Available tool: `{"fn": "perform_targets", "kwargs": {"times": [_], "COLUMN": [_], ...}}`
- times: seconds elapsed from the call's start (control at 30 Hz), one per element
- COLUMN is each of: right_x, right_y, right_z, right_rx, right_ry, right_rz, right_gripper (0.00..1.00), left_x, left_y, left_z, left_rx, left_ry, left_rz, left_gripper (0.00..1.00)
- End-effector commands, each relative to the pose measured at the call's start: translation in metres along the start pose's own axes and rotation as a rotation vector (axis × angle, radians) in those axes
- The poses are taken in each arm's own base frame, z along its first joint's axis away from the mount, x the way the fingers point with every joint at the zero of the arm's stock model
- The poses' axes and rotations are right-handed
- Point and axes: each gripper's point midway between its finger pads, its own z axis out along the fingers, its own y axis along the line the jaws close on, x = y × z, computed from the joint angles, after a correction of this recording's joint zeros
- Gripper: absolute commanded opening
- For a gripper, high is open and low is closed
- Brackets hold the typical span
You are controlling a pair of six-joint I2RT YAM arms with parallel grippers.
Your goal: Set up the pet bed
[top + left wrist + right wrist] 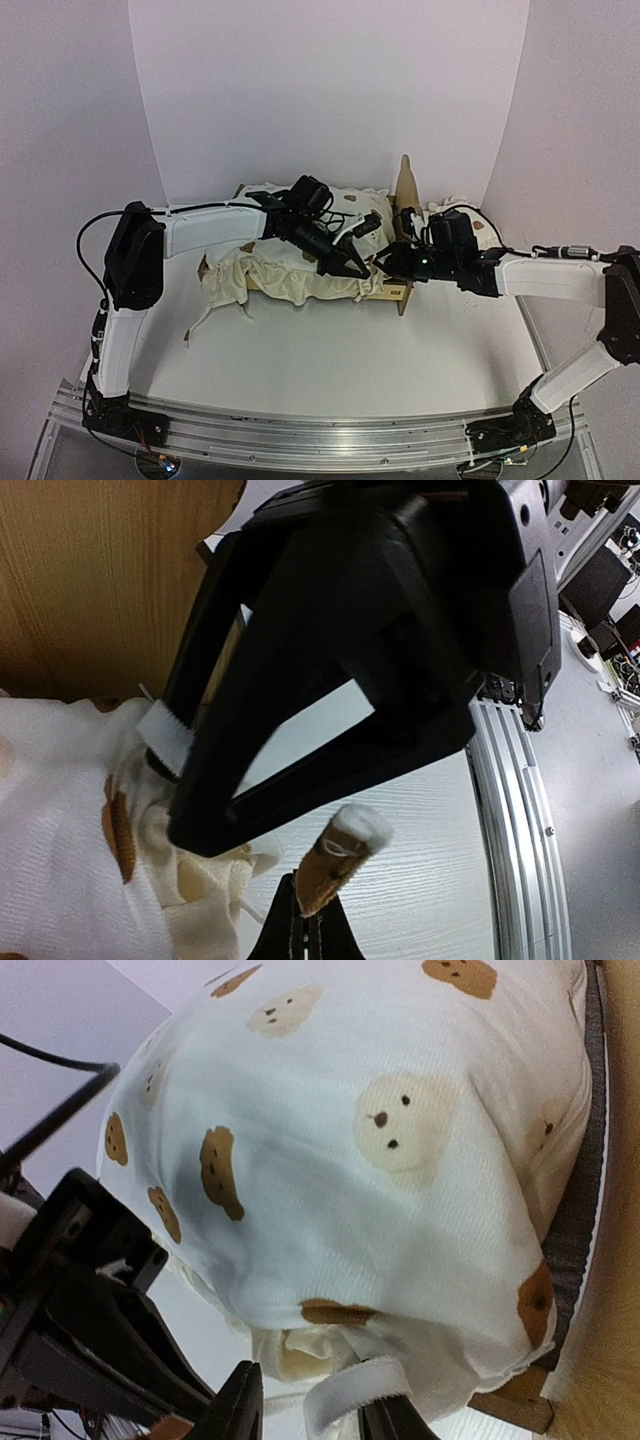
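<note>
White wood-grain desk [330, 370], plain pale backdrop wall [330, 90]. L fingers [305, 925] pinched shut on tie string [335, 860], a brown cord w/ white fluffy tip. R fingers [390, 262] part open; flat white strap [350, 1385] lies betw them, touching one, not clamped. Both at near R corner of pet bed [400, 292]: light-wood frame, tall curved headboard [406, 180], dark grey felt base, mid-desk toward back. Puffy cream bear-print cushion [290, 272] fills bed and spills over near side, ribbed fabric.
</note>
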Motion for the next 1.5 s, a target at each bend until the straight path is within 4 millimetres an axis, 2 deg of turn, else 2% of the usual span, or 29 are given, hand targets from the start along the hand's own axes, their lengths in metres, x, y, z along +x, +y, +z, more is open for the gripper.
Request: {"fn": "perform_targets", "kwargs": {"times": [0.0,0.17,0.23,0.3,0.37,0.4,0.43,0.5,0.7,0.77,0.8,0.87,0.97,1.07,1.17,1.33,1.47], "right_x": [0.032,0.063,0.075,0.089,0.093,0.098,0.111,0.120,0.104,0.098,0.098,0.091,0.080,0.078,0.076,0.071,0.065], "right_y": [-0.017,-0.012,-0.011,-0.012,-0.004,-0.004,-0.011,-0.012,-0.001,-0.005,-0.013,-0.019,-0.028,-0.038,-0.037,-0.046,-0.057], "right_z": [-0.029,-0.059,-0.064,-0.063,-0.059,-0.054,-0.048,-0.034,0.020,0.042,0.051,0.062,0.070,0.074,0.084,0.090,0.088], "right_rx": [0.085,0.003,-0.026,-0.050,-0.095,-0.101,-0.076,-0.059,-0.036,0.019,0.063,0.118,0.196,0.251,0.259,0.310,0.342], "right_ry": [0.118,0.171,0.178,0.171,0.105,0.069,0.059,-0.045,-0.342,-0.368,-0.371,-0.399,-0.445,-0.468,-0.477,-0.504,-0.521], "right_rz": [-0.020,-0.079,-0.120,-0.164,-0.228,-0.266,-0.313,-0.393,-0.478,-0.475,-0.472,-0.466,-0.453,-0.418,-0.414,-0.394,-0.362], "right_gripper": [0.39,0.49,0.50,0.51,0.50,0.49,0.48,0.48,0.45,0.44,0.43,0.44,0.44,0.44,0.43,0.26,0.21], "left_x": [-0.025,-0.027,-0.028,-0.028,-0.028,-0.028,-0.028,-0.028,-0.031,-0.031,-0.031,-0.031,-0.031,-0.032,-0.033,-0.033,-0.032], "left_y": [0.008,0.017,0.017,0.018,0.018,0.018,0.018,0.019,0.020,0.020,0.019,0.019,0.019,0.018,0.019,0.019,0.021], "left_z": [-0.018,-0.021,-0.020,-0.020,-0.019,-0.019,-0.019,-0.019,-0.018,-0.018,-0.018,-0.019,-0.019,-0.019,-0.018,-0.019,-0.020], "left_rx": [-0.053,-0.076,-0.072,-0.069,-0.070,-0.071,-0.071,-0.074,-0.075,-0.076,-0.075,-0.078,-0.081,-0.077,-0.074,-0.076,-0.076], "left_ry": [-0.055,-0.070,-0.076,-0.079,-0.082,-0.083,-0.084,-0.087,-0.099,-0.102,-0.103,-0.103,-0.103,-0.110,-0.117,-0.120,-0.122], "left_rz": [0.064,0.077,0.084,0.084,0.087,0.090,0.092,0.096,0.101,0.102,0.102,0.103,0.107,0.108,0.109,0.111,0.103], "left_gripper": [0.00,0.00,0.00,0.00,0.00,0.00,0.00,0.00,0.00,0.00,0.00,0.00,0.00,0.00,0.00,0.00,0.00]}}
